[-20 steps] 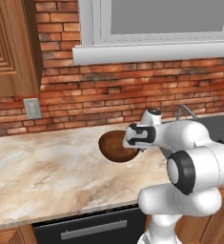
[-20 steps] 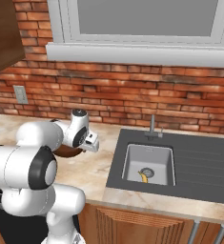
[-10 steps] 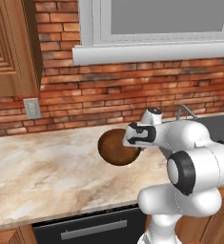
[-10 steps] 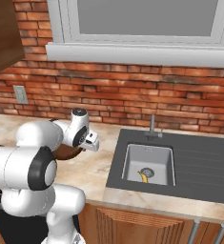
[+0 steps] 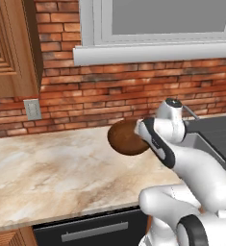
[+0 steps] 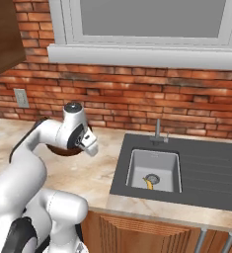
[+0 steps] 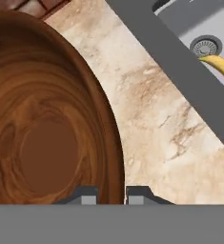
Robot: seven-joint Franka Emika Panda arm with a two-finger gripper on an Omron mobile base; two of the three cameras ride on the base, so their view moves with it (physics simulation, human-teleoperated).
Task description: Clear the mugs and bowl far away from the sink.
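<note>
A: What sits at the left end of the scene?
B: A wooden cabinet (image 5: 11, 48) hangs above a wall outlet (image 5: 32, 109) on the brick wall (image 5: 109, 103), over the marble counter (image 5: 52, 178).

A: And the bowl?
B: The brown wooden bowl (image 5: 125, 138) is held just above the counter near the wall, left of the sink (image 6: 154, 170). In the hand view its rim runs between the two finger tips.

A: So the gripper has it?
B: Yes, the gripper (image 7: 111, 194) is clamped on the bowl's rim, one finger inside and one outside.

A: Further right?
B: The sink, with a grey faucet (image 6: 157, 131) behind the basin and a yellow banana (image 6: 148, 183) lying by the drain.
</note>
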